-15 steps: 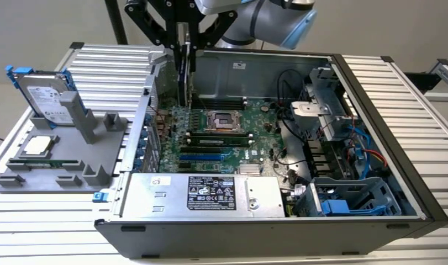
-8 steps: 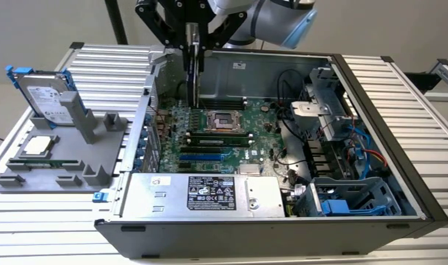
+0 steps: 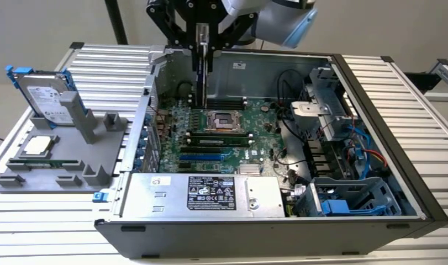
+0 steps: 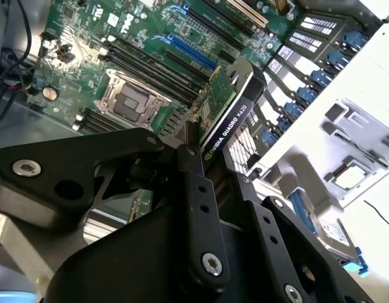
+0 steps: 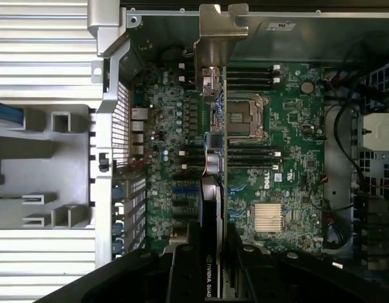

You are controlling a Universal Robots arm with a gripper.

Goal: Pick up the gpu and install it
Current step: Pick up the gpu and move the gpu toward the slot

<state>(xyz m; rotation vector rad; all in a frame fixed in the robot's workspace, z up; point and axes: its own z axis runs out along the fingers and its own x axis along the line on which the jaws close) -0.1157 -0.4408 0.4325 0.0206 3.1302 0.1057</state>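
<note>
My gripper (image 3: 202, 40) hangs over the back of the open computer case (image 3: 400, 165), shut on the gpu (image 3: 202, 74). The card hangs edge-on and upright above the green motherboard (image 3: 231, 135), its lower end near the processor socket (image 3: 222, 120). In the second wrist view the gpu (image 4: 231, 112) shows its black cooler beside the green board, clamped between the black fingers (image 4: 195, 189). In the first wrist view the gpu (image 5: 214, 158) runs edge-on away from the gripper (image 5: 210, 268), silver bracket at its far end, over the motherboard.
A grey fixture tray (image 3: 69, 171) at the exterior view's left holds a silver hard drive with blue rails (image 3: 45, 96), a processor chip (image 3: 38, 144) and a narrow memory stick (image 3: 47, 163). The power supply (image 3: 201, 194) and a drive cage (image 3: 349, 201) fill the case's front.
</note>
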